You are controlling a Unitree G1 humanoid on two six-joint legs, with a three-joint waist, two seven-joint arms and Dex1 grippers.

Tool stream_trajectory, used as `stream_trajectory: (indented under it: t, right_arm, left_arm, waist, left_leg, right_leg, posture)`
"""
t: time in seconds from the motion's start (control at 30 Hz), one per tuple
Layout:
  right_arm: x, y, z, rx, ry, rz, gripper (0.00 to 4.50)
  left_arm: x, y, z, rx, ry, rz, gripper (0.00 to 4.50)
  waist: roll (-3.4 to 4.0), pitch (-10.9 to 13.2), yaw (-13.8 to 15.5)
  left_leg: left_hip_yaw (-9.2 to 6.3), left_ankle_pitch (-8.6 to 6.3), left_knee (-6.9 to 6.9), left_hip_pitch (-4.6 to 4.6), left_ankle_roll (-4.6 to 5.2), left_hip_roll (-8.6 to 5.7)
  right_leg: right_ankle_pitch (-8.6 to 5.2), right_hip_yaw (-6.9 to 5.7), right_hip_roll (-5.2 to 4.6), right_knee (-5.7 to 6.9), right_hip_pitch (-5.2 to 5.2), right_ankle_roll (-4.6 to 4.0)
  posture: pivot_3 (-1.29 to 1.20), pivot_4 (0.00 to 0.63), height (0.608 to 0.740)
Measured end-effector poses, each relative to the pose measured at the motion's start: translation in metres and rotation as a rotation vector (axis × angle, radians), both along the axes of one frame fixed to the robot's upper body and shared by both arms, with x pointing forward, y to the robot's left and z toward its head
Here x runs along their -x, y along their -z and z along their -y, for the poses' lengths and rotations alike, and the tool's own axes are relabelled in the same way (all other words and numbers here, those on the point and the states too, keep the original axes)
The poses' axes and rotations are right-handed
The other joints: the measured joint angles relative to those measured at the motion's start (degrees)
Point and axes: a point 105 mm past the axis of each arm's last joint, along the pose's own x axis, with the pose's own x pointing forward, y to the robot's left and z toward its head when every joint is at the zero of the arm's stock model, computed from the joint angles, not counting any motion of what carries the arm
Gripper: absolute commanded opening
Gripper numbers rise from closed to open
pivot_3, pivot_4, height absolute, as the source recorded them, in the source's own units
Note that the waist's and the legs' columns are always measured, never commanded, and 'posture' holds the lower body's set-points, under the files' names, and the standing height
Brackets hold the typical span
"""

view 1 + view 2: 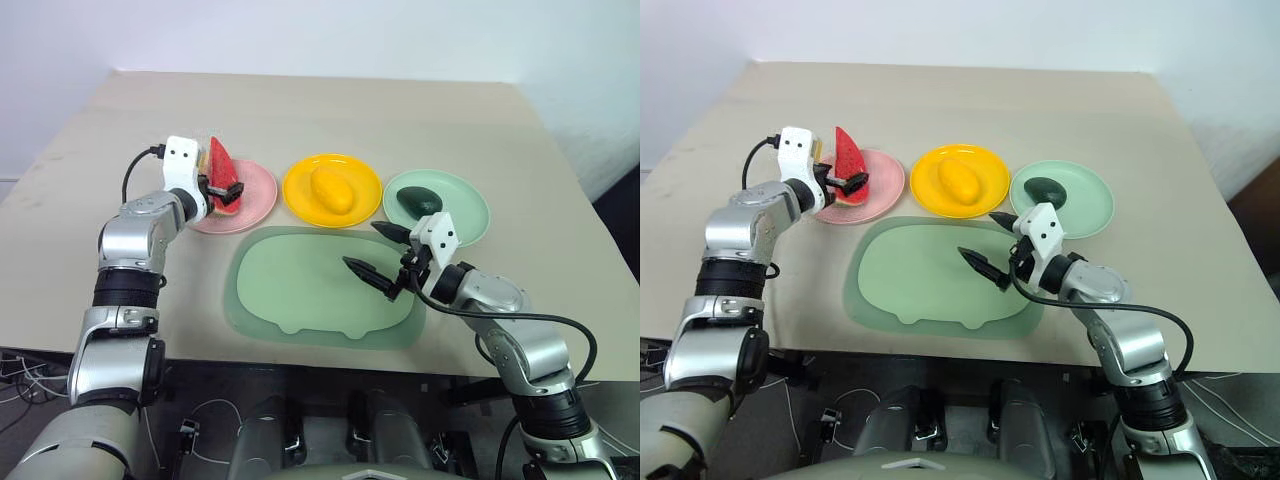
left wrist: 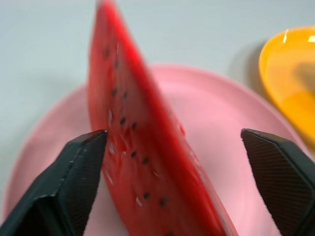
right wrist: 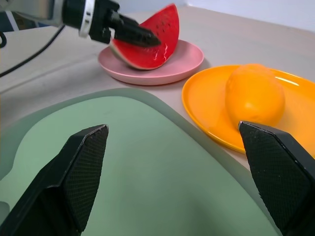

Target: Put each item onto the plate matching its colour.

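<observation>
A beige table (image 1: pixel 320 110) carries a large pale-green tray (image 1: pixel 300 285) near its front edge, with three round plates in a row just behind it. The left arm reaches forward and bends inward at the wrist, its left gripper (image 1: pixel 228 190) level over the pink plate (image 1: pixel 255 200), the leftmost of the row. Its jaws stand apart on either side of the watermelon wedge (image 1: pixel 218 165); in the left wrist view one finger (image 2: pixel 74 182) lies against the red flesh while the other (image 2: pixel 280 177) is well clear. The wedge stands on the pink plate on its rind, leaning slightly; whether that near finger presses on it or merely brushes it is hard to judge. The right arm is bent at the elbow, forearm angled inward, holding the right gripper (image 1: pixel 385 255) above the right part of the tray, its jaws spread wide and holding nothing. The yellow plate (image 1: pixel 300 190) in the middle holds the yellow fruit (image 1: pixel 332 188), lying on its side. The mint-green plate (image 1: pixel 465 215) at the right end holds the dark green avocado (image 1: pixel 418 200), just behind the right wrist
</observation>
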Motion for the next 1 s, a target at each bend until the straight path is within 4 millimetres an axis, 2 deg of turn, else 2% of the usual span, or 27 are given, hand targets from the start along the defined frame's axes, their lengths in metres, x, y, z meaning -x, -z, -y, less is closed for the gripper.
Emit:
stream_trajectory:
  t: [0.17, 0.23, 0.3, 0.4, 0.67, 1.0]
  right_arm:
    - [0.0, -0.001, 0.007, -0.014, 0.016, 0.004, 4.5]
    - [0.002, 0.001, 0.009, -0.013, 0.015, -0.002, 4.5]
    - [0.002, 0.001, 0.011, -0.014, 0.019, 0.002, 4.5]
    - [0.002, -0.001, 0.016, -0.027, 0.032, 0.008, 4.5]
    - [0.008, -0.008, 0.023, -0.071, 0.06, 0.003, 4.5]
    - [0.01, -0.007, 0.034, -0.072, 0.102, -0.032, 4.5]
  left_arm:
    - [0.016, -0.028, 0.004, -0.015, 0.084, 0.159, 4.48]
    - [0.029, -0.039, 0.008, 0.017, 0.149, 0.24, 4.48]
    - [0.044, -0.042, 0.015, 0.053, 0.237, 0.263, 4.48]
    - [0.069, -0.035, 0.02, 0.087, 0.35, 0.265, 4.48]
    - [0.115, -0.005, 0.0, 0.135, 0.45, 0.236, 4.48]
    - [0.139, 0.016, 0.005, 0.106, 0.563, 0.264, 4.48]
  waist:
    - [0.0, 0.0, 0.0]
    - [0.0, 0.0, 0.0]
    - [0.01, 0.0, -0.03]
    - [0.01, 0.0, -0.03]
    - [0.02, 0.0, 0.18]
    - [0.03, -0.01, 0.06]
  left_leg:
    - [0.0, 0.0, 0.01, 0.0, 0.0, 0.0]
    - [0.0, 0.0, 0.01, 0.0, 0.0, 0.01]
    - [0.0, 0.0, 0.02, 0.01, 0.0, 0.01]
    - [0.0, 0.0, 0.03, 0.04, 0.0, 0.01]
    - [-0.03, -0.05, 0.03, 0.02, 0.02, 0.01]
    - [-0.02, -0.11, 0.0, -0.01, 0.11, 0.03]
  right_leg:
    - [0.0, 0.0, 0.0, 0.01, 0.01, 0.0]
    - [0.0, 0.0, 0.0, 0.02, 0.0, 0.0]
    - [0.0, 0.0, 0.0, 0.03, 0.01, 0.0]
    - [-0.01, 0.0, 0.0, 0.04, 0.04, 0.01]
    - [-0.04, 0.0, -0.03, -0.04, 0.04, -0.03]
    - [-0.12, 0.0, -0.03, -0.19, 0.01, -0.22]
  posture:
    - [0.0, 0.15, 0.696]
    - [0.0, 0.15, 0.696]
    - [0.0, 0.15, 0.696]
    - [0.0, 0.15, 0.696]
    - [0.0, 0.15, 0.696]
    - [0.0, 0.15, 0.696]
